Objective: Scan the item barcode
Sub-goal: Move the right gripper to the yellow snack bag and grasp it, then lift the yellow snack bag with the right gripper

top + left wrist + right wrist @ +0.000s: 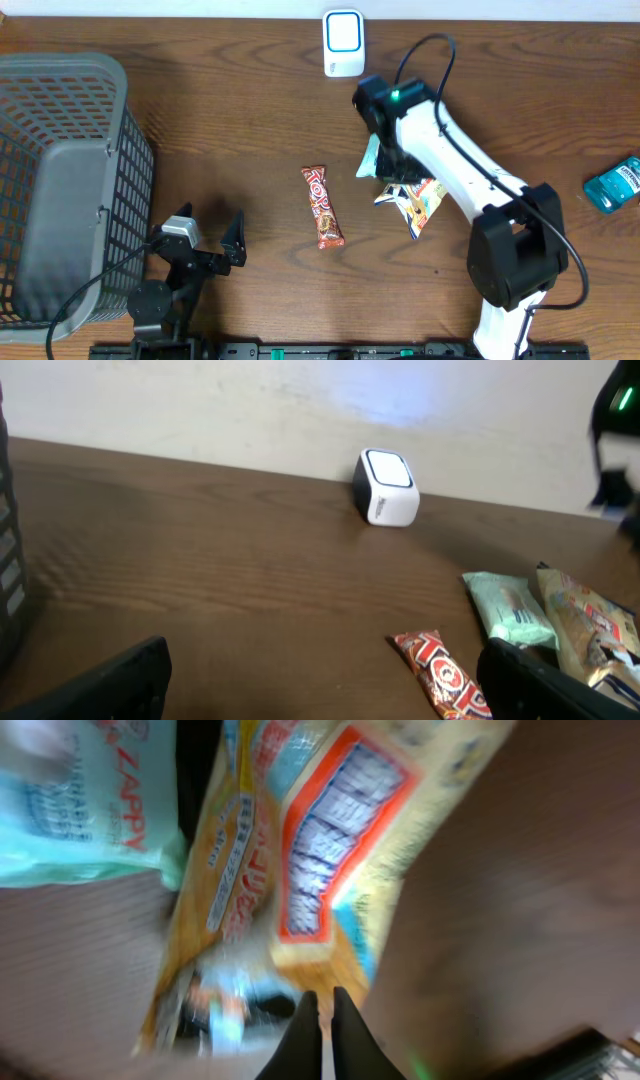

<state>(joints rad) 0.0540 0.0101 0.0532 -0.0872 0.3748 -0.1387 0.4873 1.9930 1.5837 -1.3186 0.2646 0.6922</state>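
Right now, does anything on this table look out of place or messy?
Mildly: a teal bottle lies alone at the far right edge, away from everything else, and the yellow packet looks crumpled.

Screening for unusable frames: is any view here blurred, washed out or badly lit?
Right wrist view: heavy motion blur, the yellow snack packet smeared and its print barely legible. Left wrist view: mostly sharp, with soft glare on the wall above the barcode scanner. Overhead view: crisp and evenly lit, the red chocolate bar clear.
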